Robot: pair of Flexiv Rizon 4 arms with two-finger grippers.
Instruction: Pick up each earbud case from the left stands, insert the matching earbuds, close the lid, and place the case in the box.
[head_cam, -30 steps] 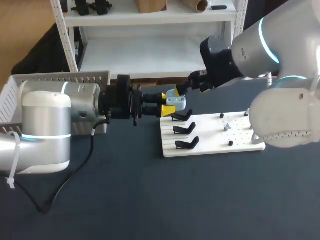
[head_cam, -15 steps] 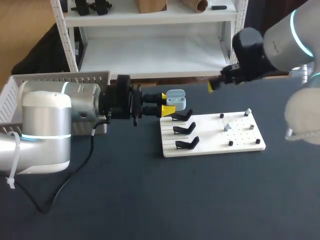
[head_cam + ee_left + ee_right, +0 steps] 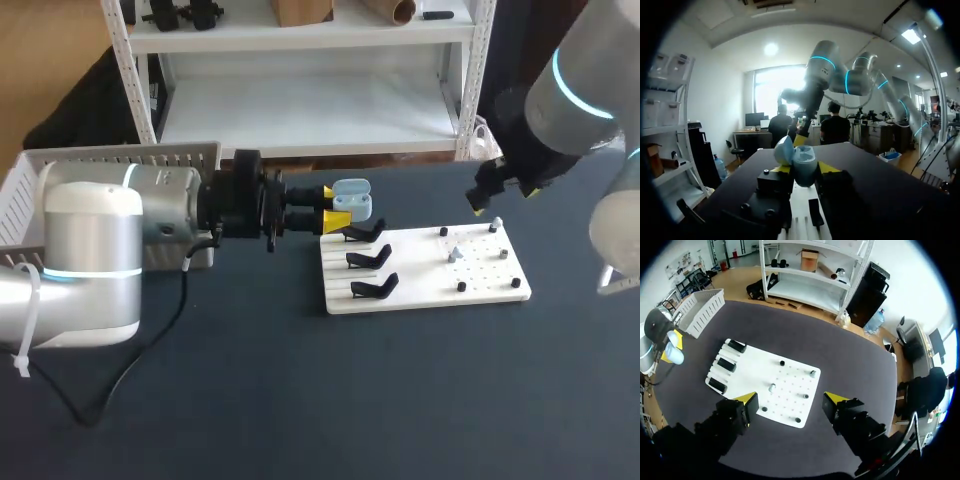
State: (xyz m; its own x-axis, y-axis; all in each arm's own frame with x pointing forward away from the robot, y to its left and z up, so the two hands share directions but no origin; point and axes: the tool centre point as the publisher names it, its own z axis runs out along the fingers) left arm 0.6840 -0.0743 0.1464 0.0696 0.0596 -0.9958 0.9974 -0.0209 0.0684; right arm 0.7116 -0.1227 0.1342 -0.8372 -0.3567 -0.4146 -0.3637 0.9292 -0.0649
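Note:
My left gripper is shut on a light blue earbud case, holding it just above the far left corner of the white board. The case's lid stands open beside the body, which sits between the yellow tips. Three black stands on the board's left side are bare. A pale earbud sits among black pegs on the board's right side. My right gripper hangs open over the board's far right end, and in its wrist view the right gripper has nothing between its fingers and looks down on the board.
A white slatted box stands at the table's far left, behind my left arm. Dark tabletop lies in front of the board and to its right. A shelf unit stands beyond the table's far edge.
My right gripper has drawn away from the case and swung right, ending above the board's far right end. The left arm and the case have stayed put.

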